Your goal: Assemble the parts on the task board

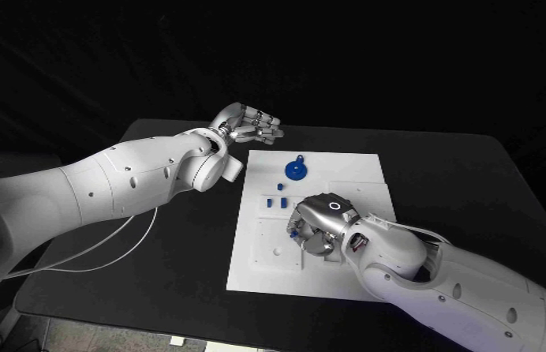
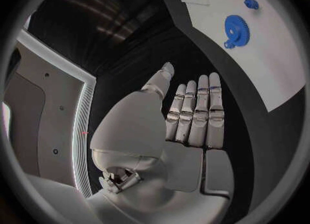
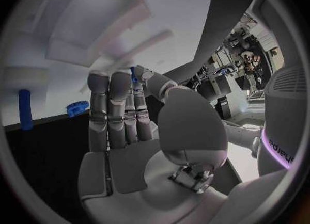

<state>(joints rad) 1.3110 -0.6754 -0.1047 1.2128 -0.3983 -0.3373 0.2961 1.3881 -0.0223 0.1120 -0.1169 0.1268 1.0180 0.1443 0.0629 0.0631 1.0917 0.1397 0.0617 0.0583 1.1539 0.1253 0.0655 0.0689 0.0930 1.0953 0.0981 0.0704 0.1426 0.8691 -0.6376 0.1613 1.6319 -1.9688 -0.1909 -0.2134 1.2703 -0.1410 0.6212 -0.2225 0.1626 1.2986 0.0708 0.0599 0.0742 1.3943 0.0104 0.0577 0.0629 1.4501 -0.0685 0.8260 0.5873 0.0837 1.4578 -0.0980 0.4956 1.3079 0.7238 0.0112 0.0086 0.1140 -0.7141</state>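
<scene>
The white task board (image 1: 342,170) lies mid-table. On its far part rests a blue gear (image 1: 296,169), with small blue parts (image 1: 277,202) nearer the middle. My right hand (image 1: 319,227) is low over the board's middle, its fingers curled downward. In the right wrist view this hand (image 3: 129,121) pinches a small blue part (image 3: 133,73) between thumb and fingers, close to the board (image 3: 129,17). My left hand (image 1: 248,123) hovers off the board's far left corner, holding nothing. Its fingers (image 2: 194,113) are straight and close together, and the gear (image 2: 235,28) lies beyond them.
The board has raised and recessed sections (image 1: 277,245) near my right hand. A blue peg (image 3: 25,109) and the gear (image 3: 77,108) lie at the board's edge in the right wrist view. Black table (image 1: 455,170) surrounds the board.
</scene>
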